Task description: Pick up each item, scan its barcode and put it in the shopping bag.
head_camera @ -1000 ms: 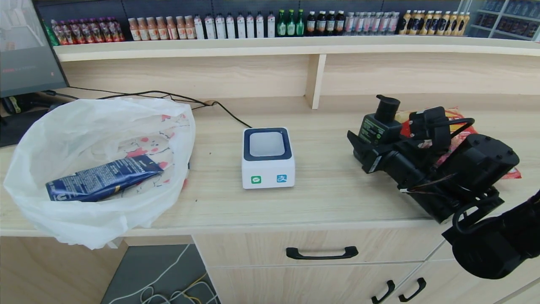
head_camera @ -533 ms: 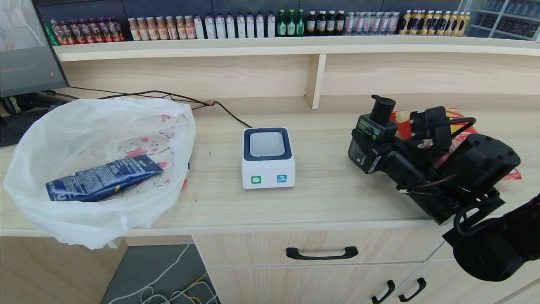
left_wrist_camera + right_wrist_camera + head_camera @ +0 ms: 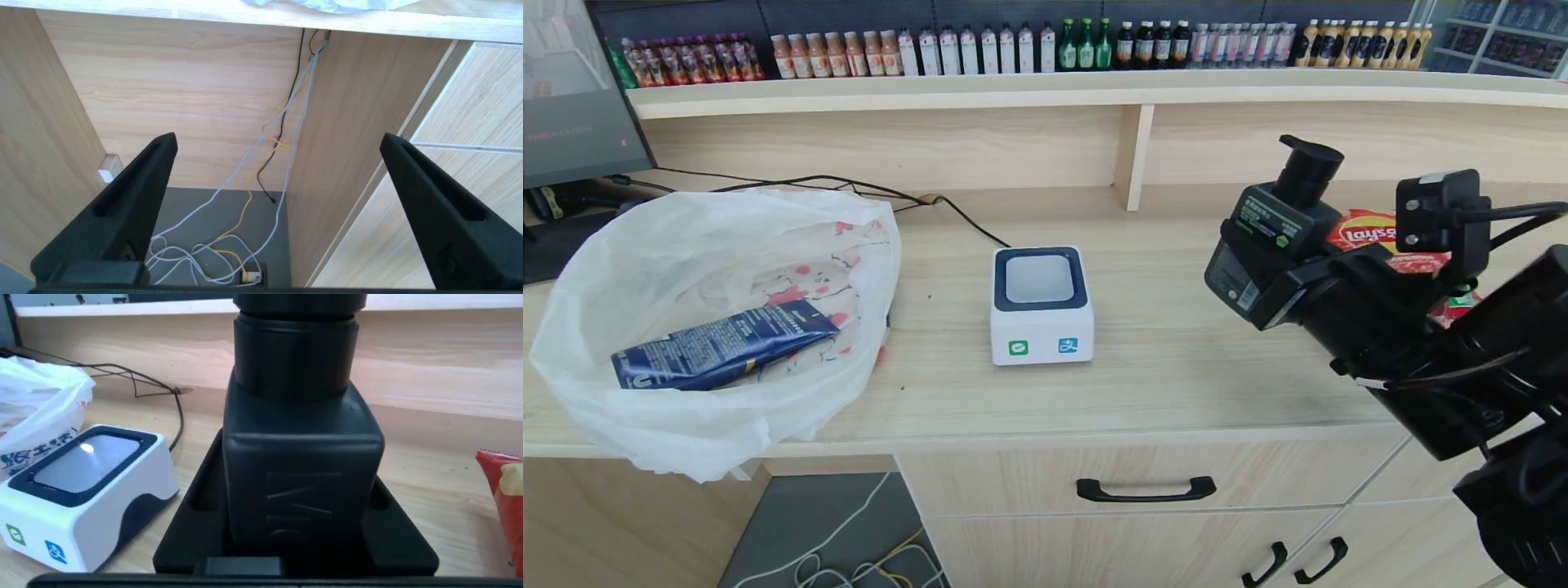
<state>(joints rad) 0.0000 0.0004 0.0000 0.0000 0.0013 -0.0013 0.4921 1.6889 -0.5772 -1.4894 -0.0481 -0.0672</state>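
My right gripper [image 3: 1327,298] has its jaws closed on the lower body of a black square-shouldered bottle [image 3: 1262,245]. The bottle is held tilted and clear of the counter [image 3: 1176,384], with its round cap [image 3: 1308,166] pointing up.

I judge it to be rigid plastic with smooth, flat sides. It should not crush under the jaws, but it could slide or twist if the grip is light, and it may be fairly heavy if full. The 2 flat opposite faces low on the body look the best place to hold it.

The scanner [image 3: 1041,304] sits ahead of these jaws, lower and towards my left. The shopping bag [image 3: 605,261] lies well beyond it on the same side, with a blue packet [image 3: 723,343] inside. A bag of crisps [image 3: 1372,233] lies just behind the jaws.

My left gripper [image 3: 278,163] hangs below the counter edge, jaws wide apart and empty.

My own arm hides where the pads meet the bottle. I see printed labels on 2 faces, but I cannot tell which one carries the barcode. The crisps are mostly covered.
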